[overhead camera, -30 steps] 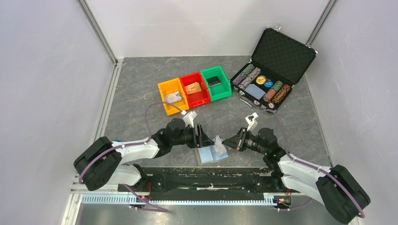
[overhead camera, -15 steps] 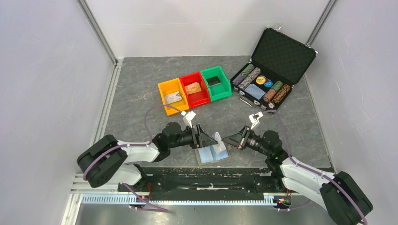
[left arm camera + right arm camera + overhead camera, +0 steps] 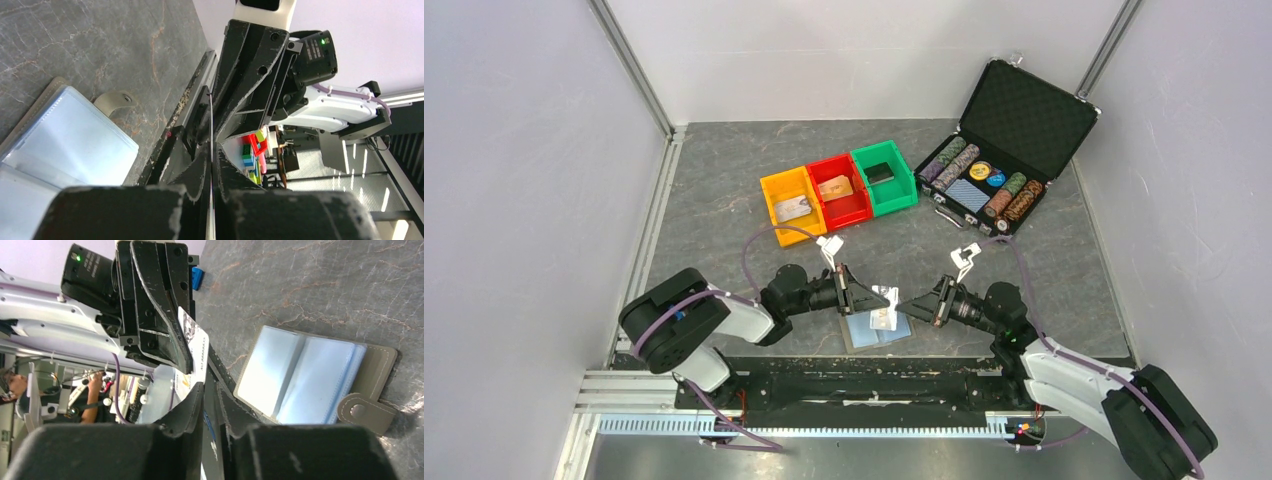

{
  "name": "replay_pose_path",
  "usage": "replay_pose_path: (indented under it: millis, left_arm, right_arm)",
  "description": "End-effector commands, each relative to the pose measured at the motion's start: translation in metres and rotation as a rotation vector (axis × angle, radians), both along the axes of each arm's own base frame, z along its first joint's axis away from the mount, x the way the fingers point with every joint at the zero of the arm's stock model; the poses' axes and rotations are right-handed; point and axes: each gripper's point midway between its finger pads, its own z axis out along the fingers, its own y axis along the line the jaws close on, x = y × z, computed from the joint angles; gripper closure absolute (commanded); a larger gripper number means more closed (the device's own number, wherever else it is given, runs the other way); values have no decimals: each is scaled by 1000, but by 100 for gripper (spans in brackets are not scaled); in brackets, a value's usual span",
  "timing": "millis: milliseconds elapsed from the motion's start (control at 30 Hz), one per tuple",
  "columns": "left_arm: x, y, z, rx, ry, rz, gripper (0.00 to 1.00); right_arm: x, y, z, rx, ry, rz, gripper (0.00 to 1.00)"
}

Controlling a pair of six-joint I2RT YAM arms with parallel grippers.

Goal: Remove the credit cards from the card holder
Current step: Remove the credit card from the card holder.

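Observation:
The card holder lies open on the table near the front edge, its light-blue panels facing up and its grey tab to one side. Just above it a white credit card hangs between the two grippers. My left gripper is shut on the card, which appears edge-on as a thin line between its fingers. My right gripper faces it, jaws standing slightly apart, with the card's lower end just beyond its fingertips.
At the back stand a yellow bin and a red bin, each with a card inside, and a green bin with a dark item. An open black chip case sits at the back right. Walls close in on both sides.
My left gripper, open before, has closed on the card. The right gripper, shut on the card earlier, has parted its jaws a little. Both grippers have moved a little higher above the holder.

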Motion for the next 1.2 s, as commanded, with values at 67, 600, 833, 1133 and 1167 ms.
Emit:
replay_pose_path:
  millis: [67,600,833,1133,1167]
  left_arm:
    - [-20,-1,25,-50,-64,-115,98]
    - [-46,9,14,112,-141,-280,98]
    - [-45,4,18,93,-146,-304,98]
    - [-48,0,21,62,-137,-334,98]
    - [-48,0,21,61,-140,-337,98]
  right_arm:
    - [4,-3,-3,-132,-183,89,77]
    - [-17,3,39,-66,-369,371,62]
    - [-23,4,46,-12,-351,394,57]
    - [-21,8,33,-24,-273,399,59]
    - [-21,8,30,-28,-263,398,59]
